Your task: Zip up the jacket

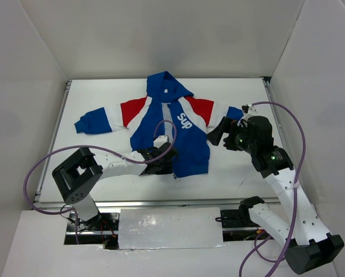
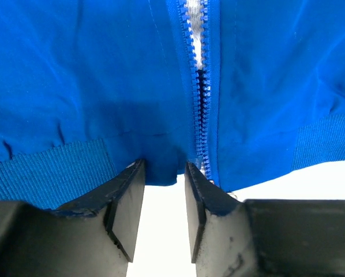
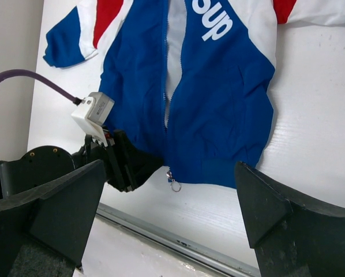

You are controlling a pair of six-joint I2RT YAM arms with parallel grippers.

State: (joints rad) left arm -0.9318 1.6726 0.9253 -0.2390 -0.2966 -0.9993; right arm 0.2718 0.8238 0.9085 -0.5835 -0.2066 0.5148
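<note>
A white tabletop (image 1: 103, 92) fills the middle of the top view, and 1 jacket (image 1: 190, 150) lies flat on it, front side up. The hood (image 1: 164, 86) points to the upper edge of the frame and the hem (image 1: 190, 168) to the bottom. 2 sleeves spread out: 1 (image 1: 97, 122) reaches toward the left, the other (image 1: 221, 112) toward the right. The zipper (image 3: 165, 109) gapes, showing white between the blue fronts. Its pull ring (image 3: 175, 186) rests on the tabletop just below the hem.

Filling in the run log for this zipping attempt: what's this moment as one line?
left gripper: open, tips at jacket hem beside zipper | right gripper: open, raised right of jacket | zipper: gaping at chest
</note>
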